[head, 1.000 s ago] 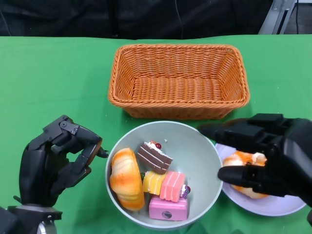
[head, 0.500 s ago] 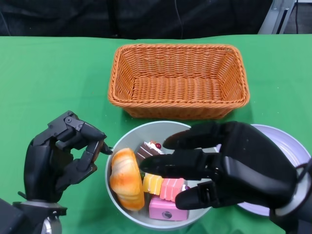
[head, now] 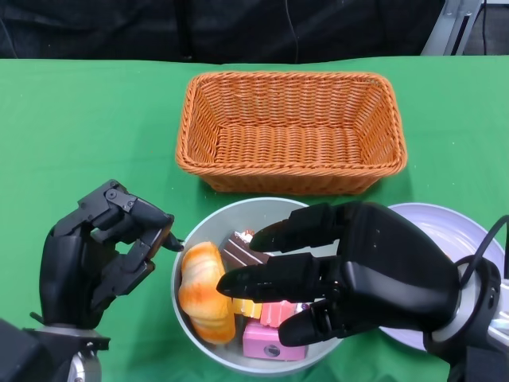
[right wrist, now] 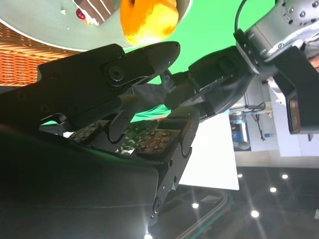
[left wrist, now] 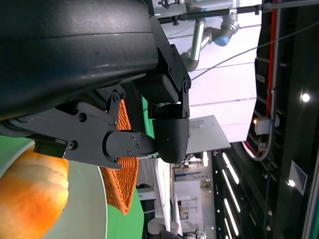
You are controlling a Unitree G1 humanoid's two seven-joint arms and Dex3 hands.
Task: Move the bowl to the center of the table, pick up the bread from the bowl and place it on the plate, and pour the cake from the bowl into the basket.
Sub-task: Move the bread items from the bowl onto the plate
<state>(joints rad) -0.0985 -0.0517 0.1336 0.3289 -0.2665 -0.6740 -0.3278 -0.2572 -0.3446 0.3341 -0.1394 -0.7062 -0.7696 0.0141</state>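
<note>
This looks like a robotics lab or demo hall. The green-covered tabletop [head: 95, 111] ends at its far edge against a black curtain [head: 238, 28], and the wrist views show ceiling spotlights [right wrist: 255, 213], white partition panels [left wrist: 224, 84] and another robot arm [left wrist: 209, 27] standing beyond the table.

A green cloth [head: 87, 119] covers the table

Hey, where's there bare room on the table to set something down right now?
Bare green cloth lies left of the basket, beyond the left hand. The basket is empty. It is crowded near the bowl, under the right hand, beside the plate.
</note>
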